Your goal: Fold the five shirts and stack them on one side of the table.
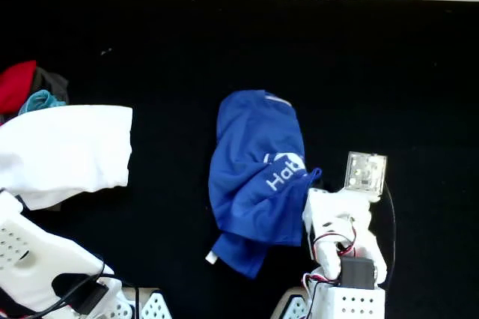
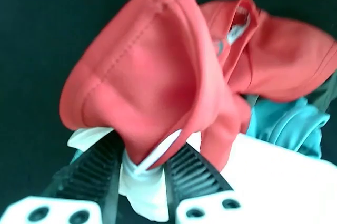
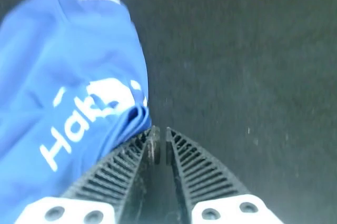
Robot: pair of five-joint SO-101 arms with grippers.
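Right now the blue shirt [image 1: 254,177] lies crumpled mid worktop [image 1: 389,72], unfolded, print side up, one corner trailing toward the arms' side. The right claw [image 3: 159,141] sits at the shirt's edge with its fingers pressed together and nothing seen between them. The blue hem is just beside one finger, touching it on the outside, so I judge there is no grip on the cloth yet.

The step in hand looks like spreading the blue shirt flat before folding. To do it well:
- Spread the claw and get one finger under the hem.
- Pinch a single layer at a corner or shoulder, not a bunched fold.
- Drag outward low over the worktop so the cloth flattens rather than rolls.

The left claw [image 2: 147,153], off at the worktop's side, pinches red cloth, likely the red shirt. The white shirt lies below its fingers, with the teal shirt [image 2: 287,124] just beyond. The risk there is that lifting drags white along with red. Shirts seen are all unfolded, so the task is early.
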